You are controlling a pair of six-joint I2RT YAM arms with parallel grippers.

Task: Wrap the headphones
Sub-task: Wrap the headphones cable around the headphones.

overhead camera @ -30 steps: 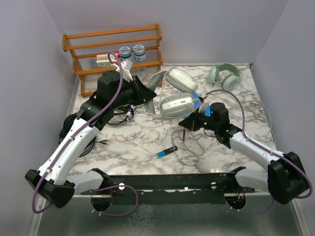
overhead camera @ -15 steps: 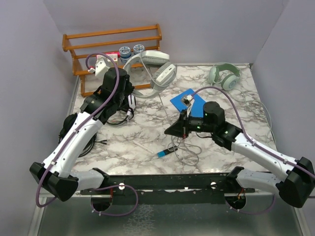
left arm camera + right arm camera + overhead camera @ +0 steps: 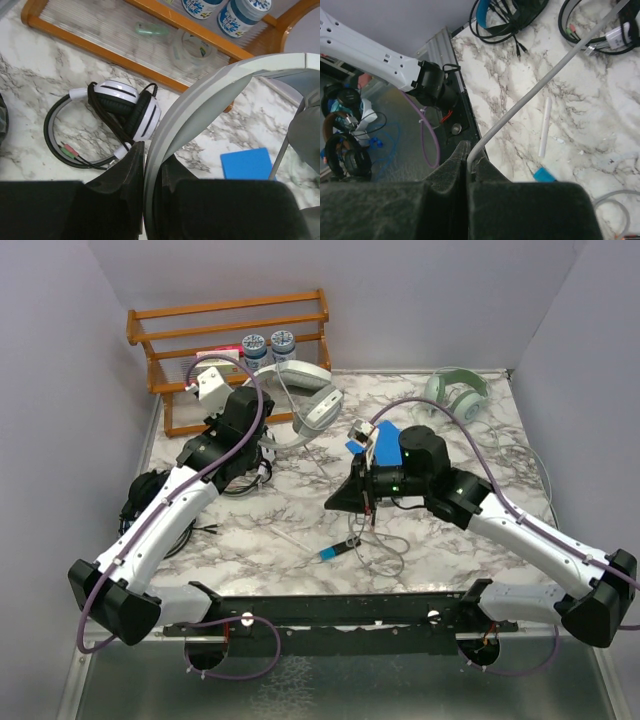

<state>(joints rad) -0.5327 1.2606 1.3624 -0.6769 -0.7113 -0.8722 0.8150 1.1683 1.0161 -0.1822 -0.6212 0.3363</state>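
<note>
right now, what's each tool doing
Left tool: shut on the grey headphones, at the headband.
Right tool: shut on a grey cable.

Bare bench lower centre-left, passable. Wooden rack blocks upper left. Cable loops clutter lower centre; green headphones occupy upper right corner.

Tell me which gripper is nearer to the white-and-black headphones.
Left. The left gripper hangs close above the white-and-black headphones, gripping the band of the pale headphones. The right gripper is farther, over the middle of the table, holding a grey cable.
</note>
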